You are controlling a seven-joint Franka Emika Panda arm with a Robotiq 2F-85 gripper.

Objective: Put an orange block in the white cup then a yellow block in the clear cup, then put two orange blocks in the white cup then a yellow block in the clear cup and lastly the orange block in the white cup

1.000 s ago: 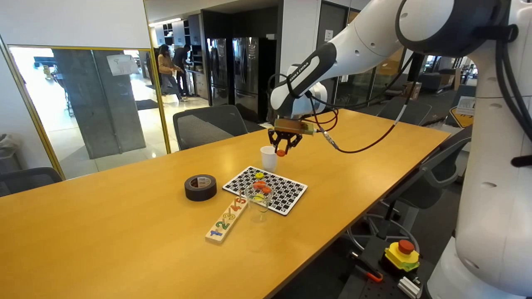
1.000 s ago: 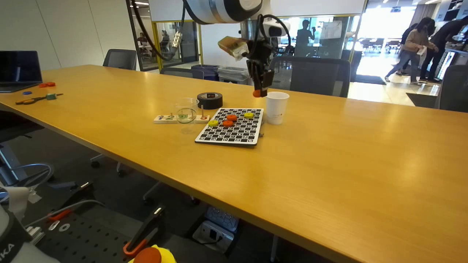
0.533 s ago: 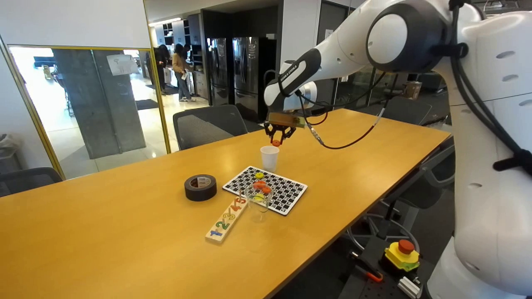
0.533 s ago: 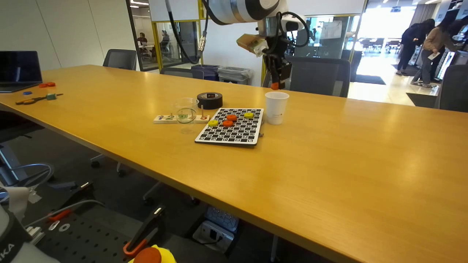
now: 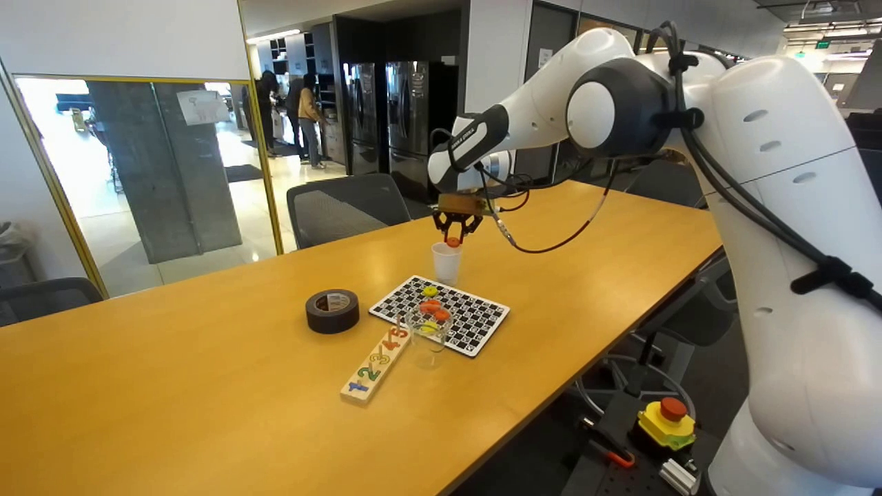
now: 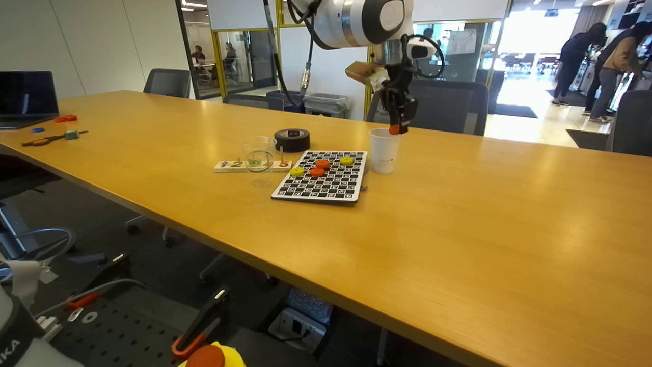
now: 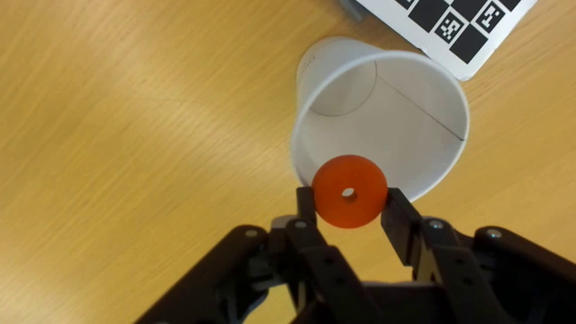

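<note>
My gripper (image 7: 349, 193) is shut on an orange block (image 7: 351, 213), a round disc with a hole, pinched at its two sides. The block hangs at the rim of the white cup (image 7: 418, 90), over one edge of its mouth in the wrist view. The part of the cup's inside that shows is bare. The cup (image 6: 383, 155) stands upright beside the checkered board. Two more orange blocks (image 6: 323, 164) lie on that board with two yellow blocks (image 6: 346, 161). The clear cup (image 6: 260, 153) stands upright on the board's other side, faint in both exterior views.
The checkered board (image 6: 331, 189) lies flat, close to the white cup. A black tape roll (image 5: 332, 311) and a wooden number strip with pegs (image 5: 375, 365) are near the clear cup. Farther along are a laptop (image 6: 28, 97) and pliers (image 6: 46, 139).
The gripper has carried the orange block toward the white cup, first rising, then coming down to its rim. The grip has stayed on the block. Cups and board have not moved.
</note>
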